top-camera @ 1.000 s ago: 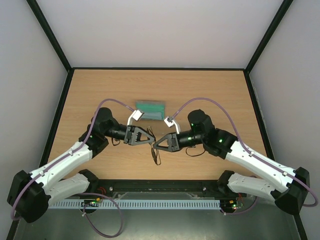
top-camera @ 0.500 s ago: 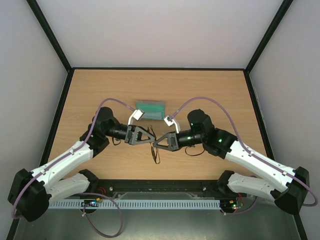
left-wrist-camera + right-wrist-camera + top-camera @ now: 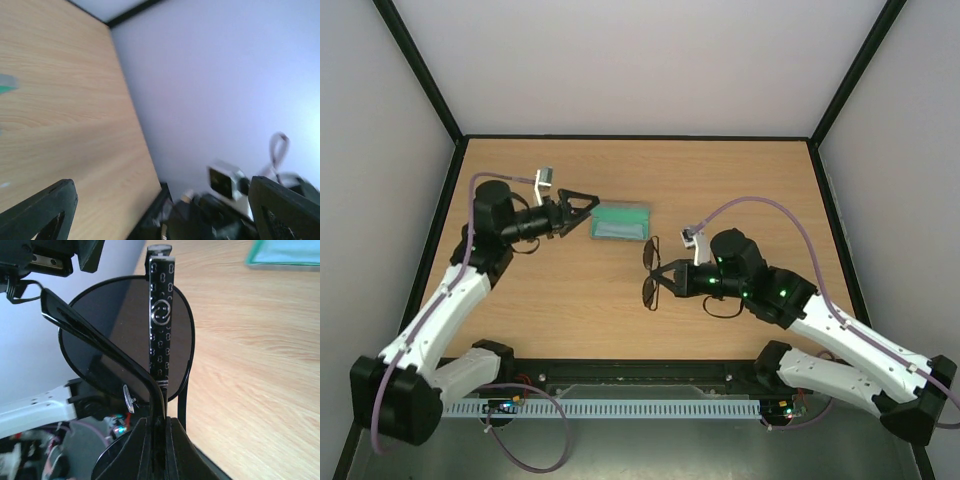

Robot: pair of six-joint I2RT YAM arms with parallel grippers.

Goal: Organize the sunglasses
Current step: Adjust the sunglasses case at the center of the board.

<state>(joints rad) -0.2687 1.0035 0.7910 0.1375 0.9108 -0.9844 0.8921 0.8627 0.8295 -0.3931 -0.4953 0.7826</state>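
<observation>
Wood table [image 3: 750, 190] enclosed by pale walls [image 3: 620, 60]. Sunglasses [image 3: 651, 270] pinched by right gripper [image 3: 669, 281] near case [image 3: 621, 221]; left gripper [image 3: 588, 209] spread beside case.

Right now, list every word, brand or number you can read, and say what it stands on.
None can be read.
On the temple arm of the sunglasses: a repeating looped pattern and a round emblem, no legible letters.
On the case: too small to tell.

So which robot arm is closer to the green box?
Left. The left gripper is open, right beside the left end of the green case. The right gripper is farther off, toward the arm bases, pinching the sunglasses.
</observation>
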